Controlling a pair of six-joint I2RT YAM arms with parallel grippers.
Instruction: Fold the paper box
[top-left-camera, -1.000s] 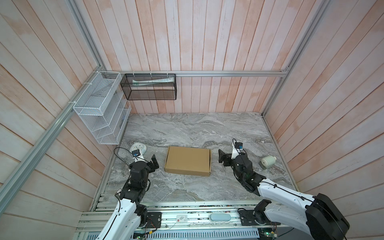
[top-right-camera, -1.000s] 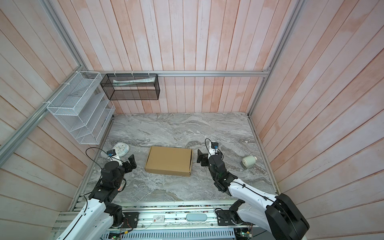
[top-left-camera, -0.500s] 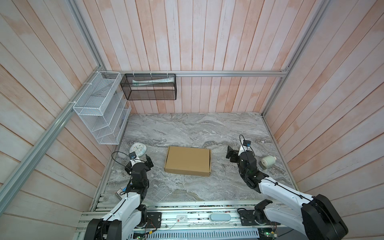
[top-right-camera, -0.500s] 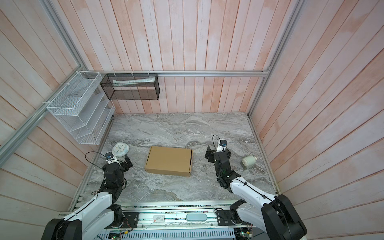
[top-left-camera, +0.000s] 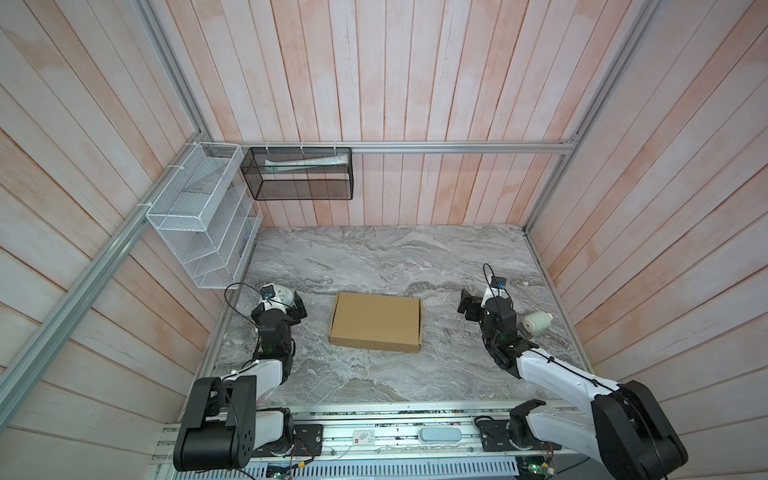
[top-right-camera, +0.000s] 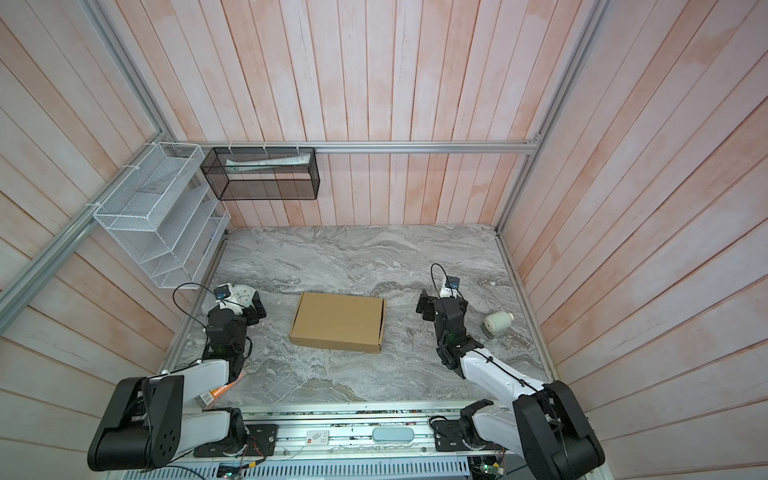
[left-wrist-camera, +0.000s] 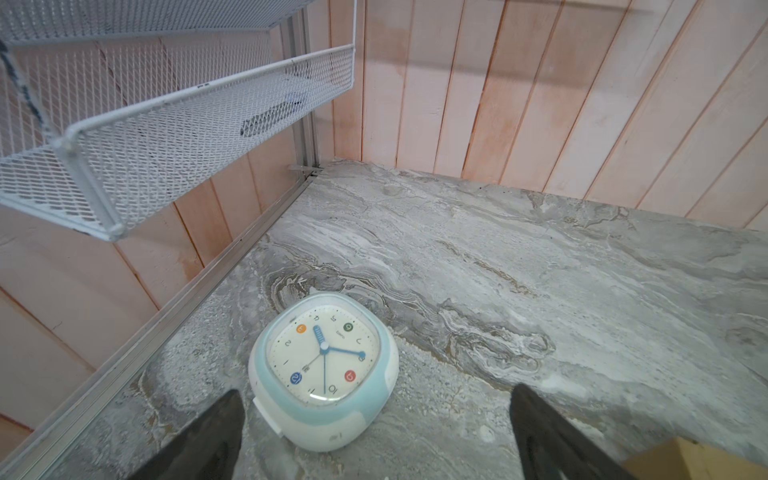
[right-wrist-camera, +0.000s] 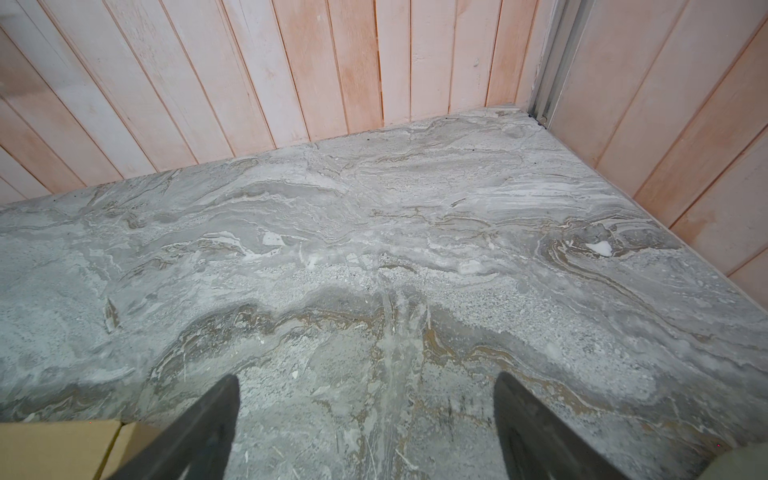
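The paper box (top-left-camera: 376, 322) (top-right-camera: 338, 322) is a shallow brown cardboard box lying shut and flat on the marble table, between my two arms. Its corner shows at the edge of the left wrist view (left-wrist-camera: 681, 461) and of the right wrist view (right-wrist-camera: 58, 449). My left gripper (top-left-camera: 284, 303) (top-right-camera: 245, 303) (left-wrist-camera: 376, 392) stands open to the left of the box, apart from it, with nothing between its fingers. My right gripper (top-left-camera: 484, 297) (top-right-camera: 440, 301) (right-wrist-camera: 368, 378) stands open to the right of the box, over bare marble, holding nothing.
A white and pale blue clock (left-wrist-camera: 324, 365) (top-left-camera: 278, 293) lies just beyond the left gripper. A white roll (top-left-camera: 536, 324) (top-right-camera: 498, 323) lies right of the right arm. A white wire rack (top-left-camera: 199, 216) and a black mesh basket (top-left-camera: 299, 174) hang on the walls.
Both grippers have drawn away from the box, the right one to the right and the left one to the left toward the clock. The left arm has folded back. The box has not moved.
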